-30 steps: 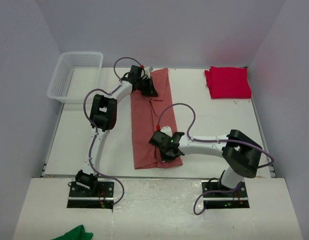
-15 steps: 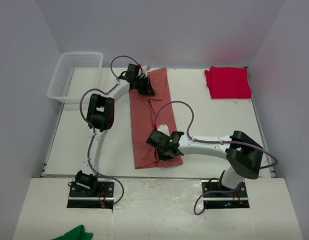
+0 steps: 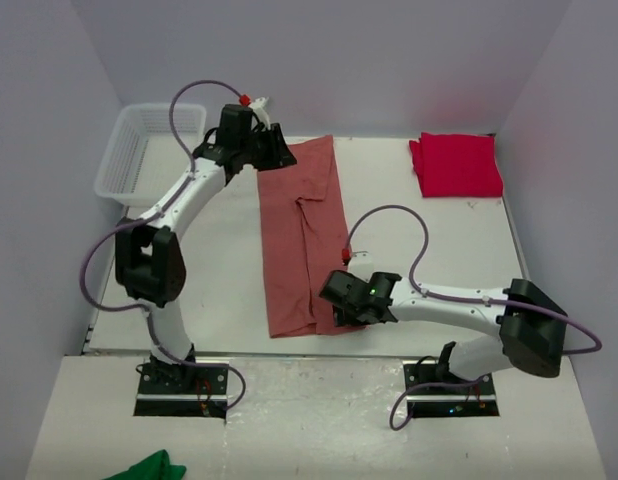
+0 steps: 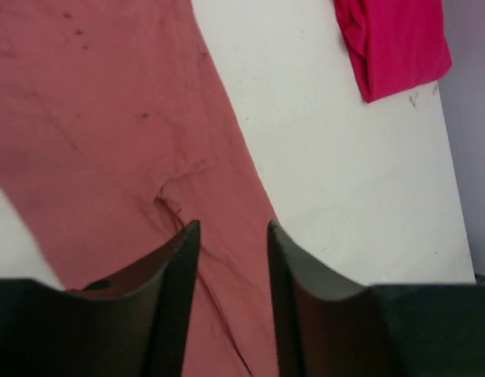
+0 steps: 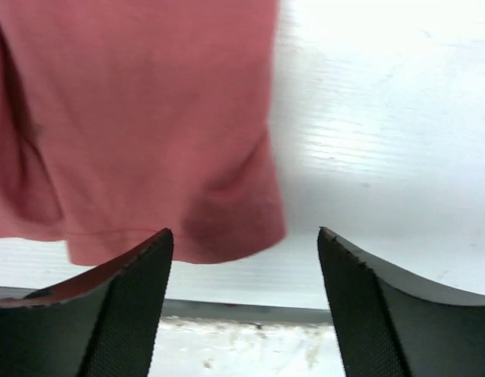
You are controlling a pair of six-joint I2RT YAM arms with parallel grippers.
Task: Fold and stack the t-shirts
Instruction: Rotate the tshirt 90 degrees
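The salmon-red t-shirt [image 3: 301, 240] is lying as a long folded strip down the middle of the table [image 3: 419, 250], and the crimson t-shirt [image 3: 457, 165] is sitting folded in the far right corner. The left gripper [image 4: 233, 228] is hanging over the strip's far end and the right gripper [image 5: 244, 232] over its near right corner, both with fingers apart, holding nothing.

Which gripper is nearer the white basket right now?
Left. The left gripper is over the far end of the salmon shirt, near the basket; the right gripper is at its near hem, much farther off.
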